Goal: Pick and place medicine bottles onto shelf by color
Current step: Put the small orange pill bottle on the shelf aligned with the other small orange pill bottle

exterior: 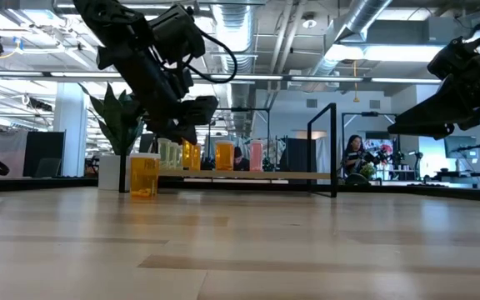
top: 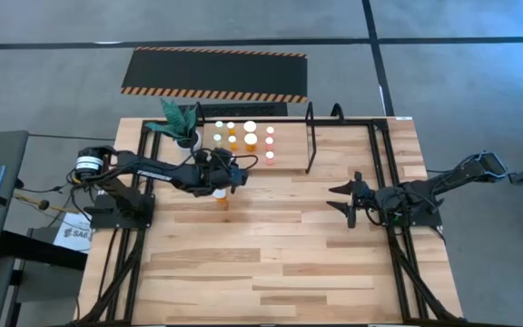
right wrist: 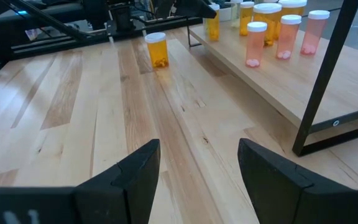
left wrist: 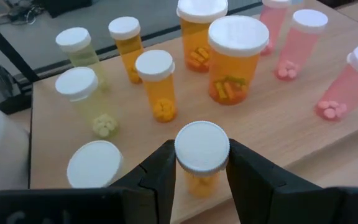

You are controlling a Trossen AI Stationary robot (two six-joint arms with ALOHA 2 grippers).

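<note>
Left gripper point(left wrist: 202, 171) clamped on a small orange bottle point(left wrist: 202, 155) at the shelf point(left wrist: 272, 124) front edge. Best set upright beside the orange group point(left wrist: 229, 56), clear of neighbouring caps. Another orange bottle point(right wrist: 157, 50) on the table point(right wrist: 92, 124), before the shelf. Right gripper point(right wrist: 197, 165) spread, empty, well aside. Beyond the shelf, an open workshop.

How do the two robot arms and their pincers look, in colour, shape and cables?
Both arms are dark, slim and jointed. The left arm has a round silver-ringed motor at its base and a black cable looping above. The left pincer and right pincer each have two broad matte black fingers.
</note>
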